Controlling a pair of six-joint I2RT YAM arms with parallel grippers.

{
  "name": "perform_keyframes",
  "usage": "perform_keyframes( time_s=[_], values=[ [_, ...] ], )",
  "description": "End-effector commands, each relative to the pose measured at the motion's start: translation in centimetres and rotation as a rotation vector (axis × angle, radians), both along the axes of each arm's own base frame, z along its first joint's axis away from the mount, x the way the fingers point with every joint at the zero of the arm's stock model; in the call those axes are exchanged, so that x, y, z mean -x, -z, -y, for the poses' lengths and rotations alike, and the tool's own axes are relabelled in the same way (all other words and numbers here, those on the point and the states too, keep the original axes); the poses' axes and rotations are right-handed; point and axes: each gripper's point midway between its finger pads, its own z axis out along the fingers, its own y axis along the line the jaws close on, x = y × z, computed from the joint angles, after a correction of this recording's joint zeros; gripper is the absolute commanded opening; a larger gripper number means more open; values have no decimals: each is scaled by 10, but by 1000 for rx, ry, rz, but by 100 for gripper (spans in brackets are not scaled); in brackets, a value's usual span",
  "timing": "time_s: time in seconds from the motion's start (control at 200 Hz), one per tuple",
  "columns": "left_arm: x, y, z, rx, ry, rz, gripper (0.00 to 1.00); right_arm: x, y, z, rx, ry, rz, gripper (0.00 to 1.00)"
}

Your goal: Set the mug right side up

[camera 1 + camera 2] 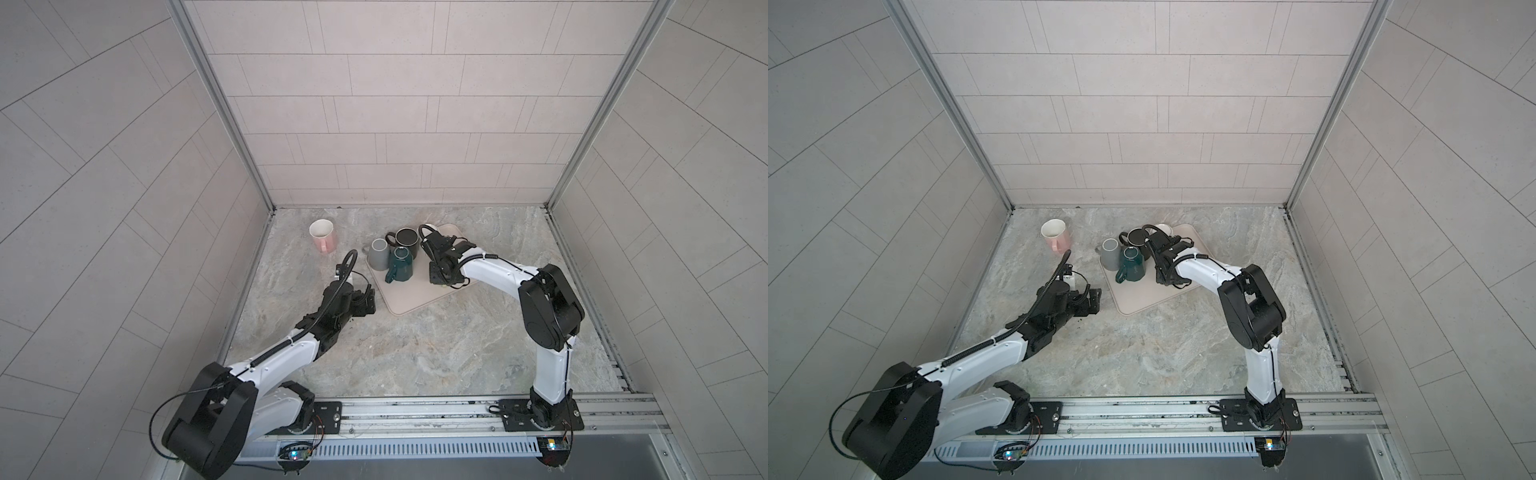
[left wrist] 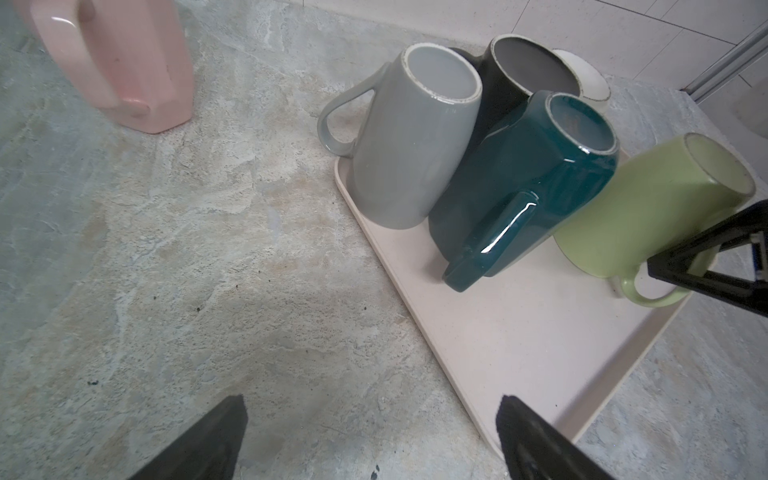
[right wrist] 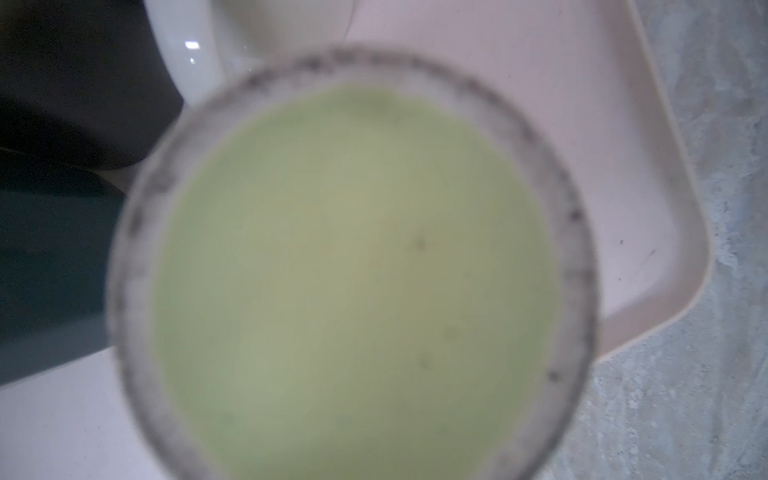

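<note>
Standing inverted, green mug (image 2: 636,208), on tray (image 2: 519,332)

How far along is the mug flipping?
Done: the pink mug stands rim-up on the table, off the tray. In hand: the right gripper is down at the green mug, which sits base-up; I can't confirm a grip. The left gripper is open and holds nothing. Left: the green mug's flip; grey mug, teal mug and black mug also sit base-up.

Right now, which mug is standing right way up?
The pink mug, alone on the table, mouth up. The grey mug, black mug, teal mug and green mug on the tray show their bottoms.
</note>
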Motion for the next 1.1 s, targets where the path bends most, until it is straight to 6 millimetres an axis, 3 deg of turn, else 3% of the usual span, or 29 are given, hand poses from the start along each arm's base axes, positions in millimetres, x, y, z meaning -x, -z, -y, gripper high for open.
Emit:
perform_keyframes(
  time_s=[0.0,0.175,0.756,1.096],
  values=[
    [-2,-5,5,18,9,16,100,-1,-1,11,54,17,-12,19],
    [-3,-3,4,14,7,13,100,-2,2,15,53,21,-21,12],
    [-4,2,6,7,13,-2,100,5,17,34,122,-18,-72,11],
    [-4,10,6,1,12,-24,100,13,18,31,81,-39,-83,13]
  ],
)
